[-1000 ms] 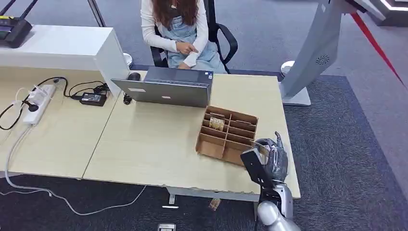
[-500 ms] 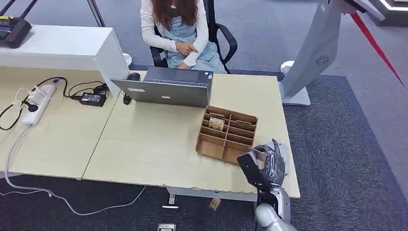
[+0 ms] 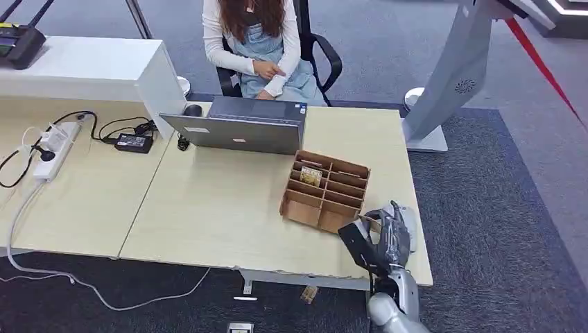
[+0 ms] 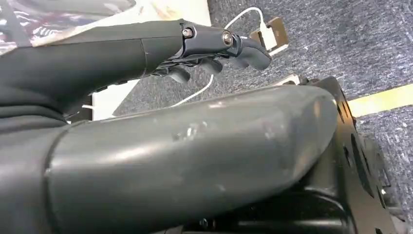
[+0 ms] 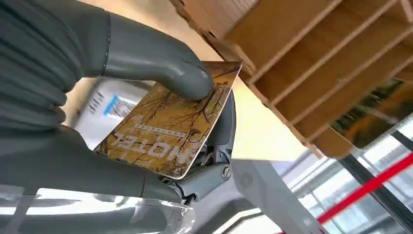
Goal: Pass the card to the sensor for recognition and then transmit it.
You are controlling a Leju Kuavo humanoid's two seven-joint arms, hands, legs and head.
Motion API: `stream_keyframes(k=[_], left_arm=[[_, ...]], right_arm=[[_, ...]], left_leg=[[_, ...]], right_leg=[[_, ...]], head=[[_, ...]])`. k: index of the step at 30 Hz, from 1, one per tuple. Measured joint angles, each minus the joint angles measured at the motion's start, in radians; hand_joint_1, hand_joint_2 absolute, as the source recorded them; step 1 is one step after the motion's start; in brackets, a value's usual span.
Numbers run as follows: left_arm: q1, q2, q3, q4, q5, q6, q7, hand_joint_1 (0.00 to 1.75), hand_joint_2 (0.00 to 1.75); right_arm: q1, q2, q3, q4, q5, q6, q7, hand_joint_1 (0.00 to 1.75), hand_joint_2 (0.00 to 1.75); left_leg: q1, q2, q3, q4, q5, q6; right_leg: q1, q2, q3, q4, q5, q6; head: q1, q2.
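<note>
On the far left of the head view, a white power strip (image 3: 52, 147) lies on the pale wood surface (image 3: 208, 208), with a black power adapter (image 3: 134, 142) and its cable beside it. A white raised counter (image 3: 83, 66) stands behind them, carrying a dark device (image 3: 17, 43) at its left end.

Toward the centre, an open grey laptop (image 3: 239, 128) sits at the far edge of the surface, its lid back facing the camera. A person (image 3: 256, 41) in a white top sits behind it on a black chair.

To the right of the laptop stands a brown cardboard divider box (image 3: 324, 192) with several compartments; one card rests in a far compartment (image 3: 310, 176).

Just beyond the near right corner of the box, the right robot hand (image 3: 388, 236) hovers over the surface edge. In the right wrist view, this robot hand (image 5: 97, 122) pinches a golden-brown card (image 5: 168, 129) printed with bare trees and the word "HOTEL": the thumb presses on its face and the fingers (image 5: 214, 165) support it from behind. The card is close beside the box but not inside any compartment. A white object with blue markings (image 5: 109, 109) lies behind the card.

The left robot hand (image 4: 214, 48) hangs over grey carpet, fingers open and extended, holding nothing.

At far right stands a grey kiosk pillar (image 3: 451, 76) on the carpet.
</note>
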Motion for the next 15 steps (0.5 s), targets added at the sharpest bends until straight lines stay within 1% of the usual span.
stream_keyframes(k=[4, 15], left_arm=[[0.000, 0.000, 0.000, 0.000, -0.002, 0.002, -0.002, 0.00, 0.00], [-0.001, 0.000, -0.002, 0.000, -0.002, 0.004, 0.002, 0.00, 0.00]], right_arm=[[-0.035, -0.007, 0.000, -0.026, 0.020, 0.002, 0.036, 1.75, 1.75], [-0.044, -0.011, 0.002, -0.050, 0.096, 0.000, 0.066, 1.75, 1.75]], left_leg=[[0.000, 0.000, 0.000, 0.000, 0.000, 0.000], [0.000, 0.000, 0.000, 0.000, 0.000, 0.000]], right_leg=[[0.000, 0.000, 0.000, 0.000, 0.000, 0.000], [0.000, 0.000, 0.000, 0.000, 0.000, 0.000]], head=[[0.000, 0.000], [0.000, 0.000]])
